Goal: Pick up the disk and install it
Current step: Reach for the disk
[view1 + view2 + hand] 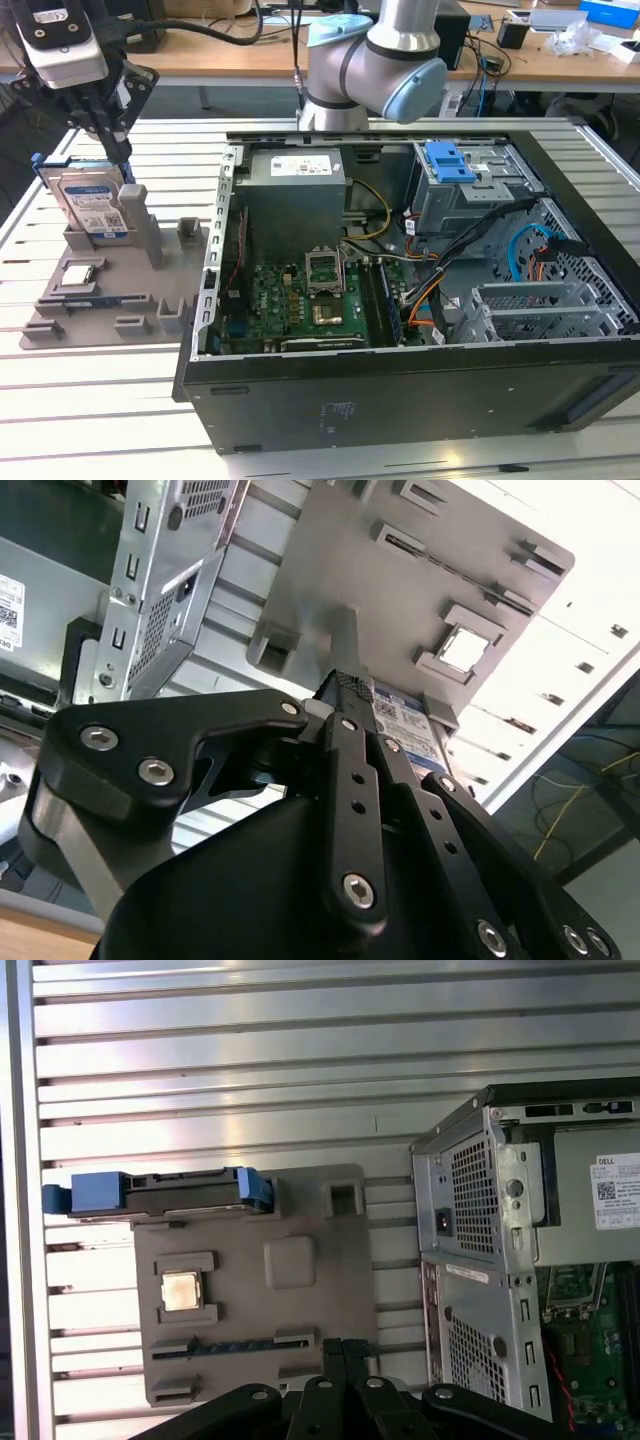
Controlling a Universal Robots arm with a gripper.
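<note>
Jaws clenched empty hover by the top edge of the disk [90, 205], upright on its grey tray [165, 285].

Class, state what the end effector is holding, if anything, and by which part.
Nothing is held: the end effector hangs just above the disk, which stands on edge in the grey fixture.

The arm [385, 25] is built from silver-grey cylindrical segments with pale blue round joint caps [415, 95]. A light grey wrist housing [62, 50] feeds a black cable [215, 30]. The gripper [345, 685] consists of matte black linkage bars fastened with silver socket-head screws [100, 738].
</note>
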